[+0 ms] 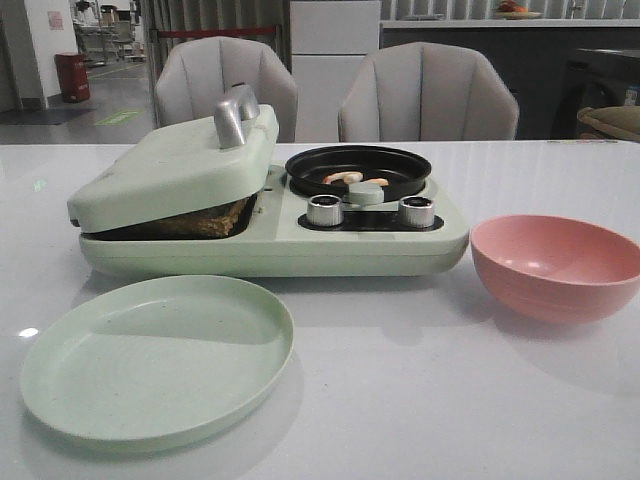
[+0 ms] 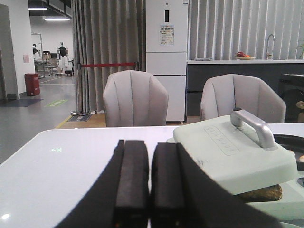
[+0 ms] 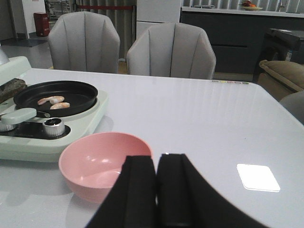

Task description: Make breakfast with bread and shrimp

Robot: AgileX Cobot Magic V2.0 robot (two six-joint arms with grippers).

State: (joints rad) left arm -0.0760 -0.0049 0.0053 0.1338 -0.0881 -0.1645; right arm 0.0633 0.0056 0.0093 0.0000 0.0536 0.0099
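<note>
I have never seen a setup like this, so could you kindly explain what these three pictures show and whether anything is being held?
It is a two-armed table robot. One picture looks forward over the white table; the other two come from cameras on each wrist. The black left pincer and black right pincer are both shut and hold nothing. On the table stands a pale green breakfast cooker: its hinged lid rests on browned bread, and its small black pan holds pale pink shrimp. In front lies an empty pale green round plate; to the right, an empty pink bowl.
</note>
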